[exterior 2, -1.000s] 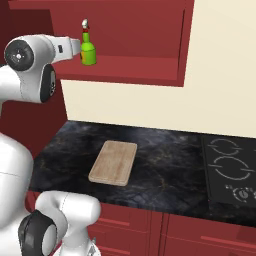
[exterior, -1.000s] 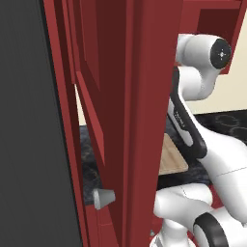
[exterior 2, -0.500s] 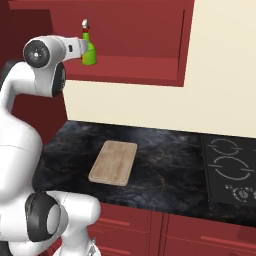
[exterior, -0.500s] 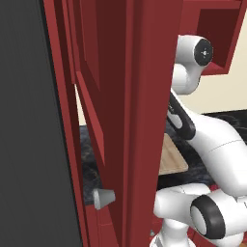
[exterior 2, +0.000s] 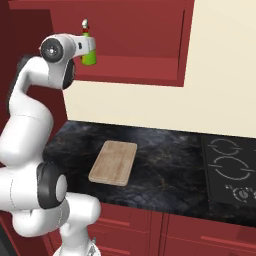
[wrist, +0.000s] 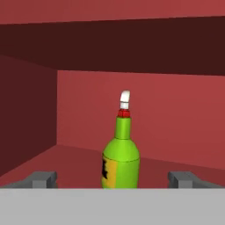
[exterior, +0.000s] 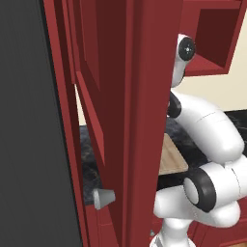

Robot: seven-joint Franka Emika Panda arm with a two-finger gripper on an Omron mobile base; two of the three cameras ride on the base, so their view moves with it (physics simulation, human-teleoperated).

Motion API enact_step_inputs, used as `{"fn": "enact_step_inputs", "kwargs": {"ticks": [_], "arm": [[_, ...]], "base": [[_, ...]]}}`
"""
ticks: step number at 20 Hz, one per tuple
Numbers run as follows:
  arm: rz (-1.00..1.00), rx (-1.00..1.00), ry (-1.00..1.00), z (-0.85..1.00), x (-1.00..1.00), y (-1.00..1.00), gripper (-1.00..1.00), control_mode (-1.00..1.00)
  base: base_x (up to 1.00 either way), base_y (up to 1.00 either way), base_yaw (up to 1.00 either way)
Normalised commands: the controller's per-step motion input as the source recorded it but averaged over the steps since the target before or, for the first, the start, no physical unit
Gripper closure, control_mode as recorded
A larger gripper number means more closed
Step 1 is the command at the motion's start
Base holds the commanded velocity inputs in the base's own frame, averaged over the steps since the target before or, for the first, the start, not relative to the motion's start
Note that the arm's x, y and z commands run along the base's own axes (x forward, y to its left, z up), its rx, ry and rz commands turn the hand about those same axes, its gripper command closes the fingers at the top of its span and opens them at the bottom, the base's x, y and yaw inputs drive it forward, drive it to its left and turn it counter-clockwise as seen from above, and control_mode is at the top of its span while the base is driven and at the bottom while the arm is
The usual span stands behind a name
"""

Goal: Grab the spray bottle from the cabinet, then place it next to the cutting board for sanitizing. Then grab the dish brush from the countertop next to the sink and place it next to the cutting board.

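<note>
— Yellow-green spray bottle [wrist: 121, 151], where does it sit against the jaws?

— Centre of the hand view, upright on the red floor of the cabinet [wrist: 176, 118]. The gripper [wrist: 115, 179] has its jaws spread wide; one dark fingertip [wrist: 41, 179] shows at lower left, the other at lower right, and the bottle stands between them, apart from both. Nothing is held.

— And from the base?

— Upper left of the right base view: the bottle [exterior 2: 89, 51] stands at the open shelf's left end, the white arm's end just beside it. The fingers themselves I cannot make out there.

— What else is hard to see?

— The cutting board [exterior 2: 113, 162] lies flat on the black countertop [exterior 2: 170, 170], left of centre. In the left base view the open cabinet door [exterior: 120, 120] covers most of the board [exterior: 171, 157], leaving a tan corner.
</note>
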Motion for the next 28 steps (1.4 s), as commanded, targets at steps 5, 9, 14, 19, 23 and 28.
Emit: {"fn": "enact_step_inputs", "kwargs": {"ticks": [5, 9, 14, 19, 23, 28], "arm": [[0.0, 0.0, 0.0, 0.0, 0.59, 0.14, -1.0, -1.0], [0.0, 0.0, 0.03, 0.0, 0.61, 0.03, -1.0, -1.0], [0.0, 0.01, 0.01, 0.0, 0.61, 0.09, -1.0, -1.0], [0.0, 0.0, 0.03, 0.0, 0.57, 0.14, -1.0, -1.0], [0.0, 0.0, 0.03, 0.0, 0.42, 0.0, -1.0, -1.0], [0.0, 0.0, 0.03, 0.0, 0.4, 0.0, -1.0, -1.0]], "base": [[0.0, 0.0, 0.0], [0.0, 0.0, 0.0], [0.0, 0.0, 0.0], [0.0, 0.0, 0.0], [0.0, 0.0, 0.0], [0.0, 0.0, 0.0]]}}
